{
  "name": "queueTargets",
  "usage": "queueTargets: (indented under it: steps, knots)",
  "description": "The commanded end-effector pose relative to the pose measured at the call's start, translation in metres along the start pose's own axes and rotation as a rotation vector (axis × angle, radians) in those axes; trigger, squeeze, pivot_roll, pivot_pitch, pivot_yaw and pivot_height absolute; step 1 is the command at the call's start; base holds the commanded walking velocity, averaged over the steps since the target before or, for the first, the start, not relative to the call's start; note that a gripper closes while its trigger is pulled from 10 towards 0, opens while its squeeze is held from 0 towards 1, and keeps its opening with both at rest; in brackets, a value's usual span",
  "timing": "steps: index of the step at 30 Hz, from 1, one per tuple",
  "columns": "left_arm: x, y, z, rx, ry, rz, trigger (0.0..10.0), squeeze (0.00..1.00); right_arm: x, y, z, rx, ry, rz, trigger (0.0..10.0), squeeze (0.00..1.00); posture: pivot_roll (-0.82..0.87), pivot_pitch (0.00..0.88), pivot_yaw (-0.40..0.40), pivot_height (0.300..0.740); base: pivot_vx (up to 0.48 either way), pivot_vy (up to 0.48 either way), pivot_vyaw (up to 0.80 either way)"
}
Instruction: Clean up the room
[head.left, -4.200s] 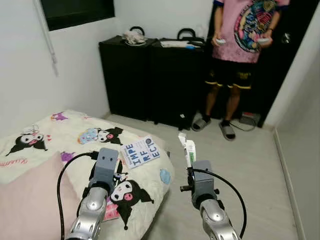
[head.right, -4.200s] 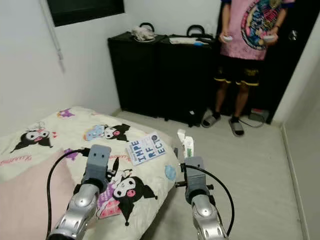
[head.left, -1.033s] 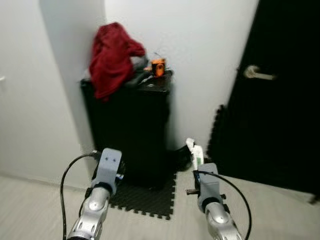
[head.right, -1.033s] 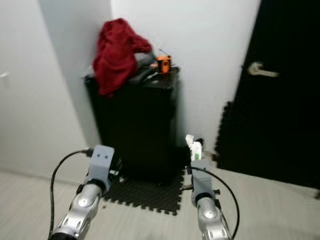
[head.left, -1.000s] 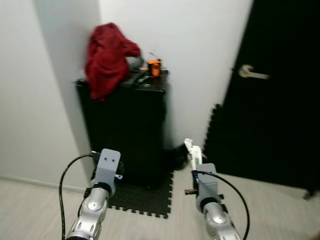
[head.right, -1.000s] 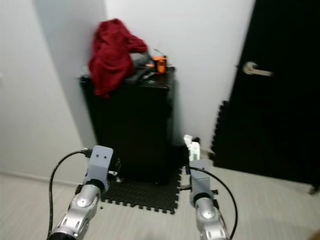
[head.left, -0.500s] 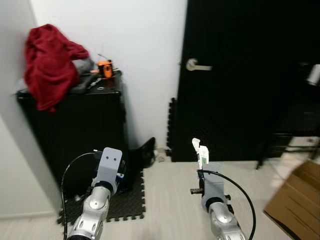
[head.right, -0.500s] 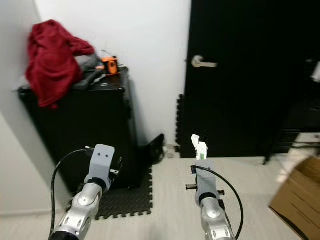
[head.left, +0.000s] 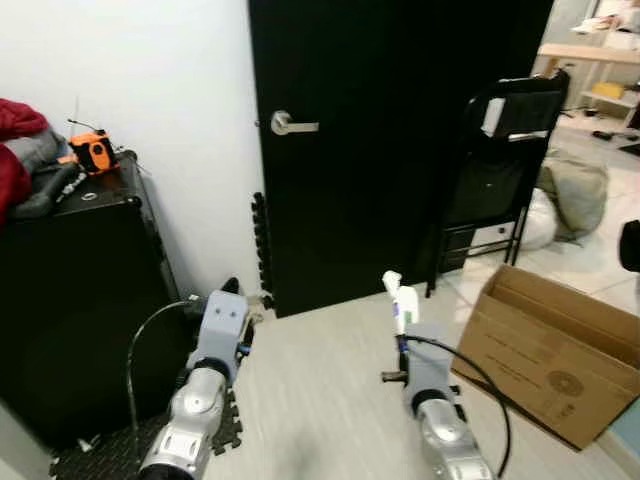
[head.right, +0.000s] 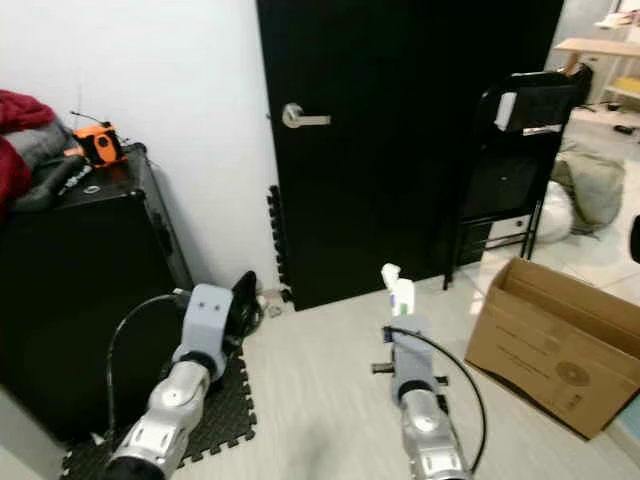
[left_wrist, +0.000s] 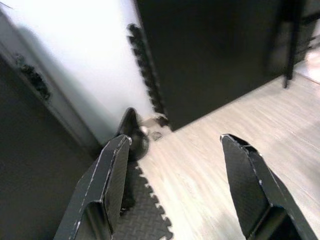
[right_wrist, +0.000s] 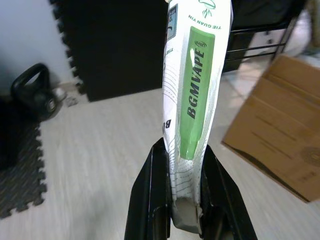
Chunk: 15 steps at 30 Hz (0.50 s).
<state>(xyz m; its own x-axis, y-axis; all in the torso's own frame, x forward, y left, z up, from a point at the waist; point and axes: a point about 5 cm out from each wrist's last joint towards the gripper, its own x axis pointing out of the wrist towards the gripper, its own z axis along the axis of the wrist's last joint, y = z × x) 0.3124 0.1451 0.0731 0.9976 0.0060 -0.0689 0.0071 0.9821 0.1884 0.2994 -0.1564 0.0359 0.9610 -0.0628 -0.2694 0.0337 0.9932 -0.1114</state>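
The view has swung right since half a second ago: the red cloth is now cut off at the left edge and a brown cardboard box has come fully into sight. Left to right: a black cabinet with a small orange gadget on top, a foam puzzle mat, the left gripper with fingers spread empty, a matte black door, then the right gripper with fingers clamped on a glossy white-and-green packet, upright above pale wood floor
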Motion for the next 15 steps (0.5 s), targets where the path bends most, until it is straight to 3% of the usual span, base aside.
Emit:
queueTargets:
  steps: [1,15]
  knots:
    - [-0.0005,0.0031,-0.0033,0.006,0.014,0.008,10.0,0.0,-0.0007,0.0056,-0.0014,0.012,0.003,0.012,10.0,0.0,-0.04,0.01,0.025,0.74,0.0,0.0,-0.8]
    - [-0.0019,0.0046,-0.0043,0.013,0.019,0.008,10.0,0.0,-0.0016,0.0072,-0.0015,0.031,0.0,0.011,10.0,0.0,-0.03,0.021,0.029,0.74,0.0,0.0,-0.8]
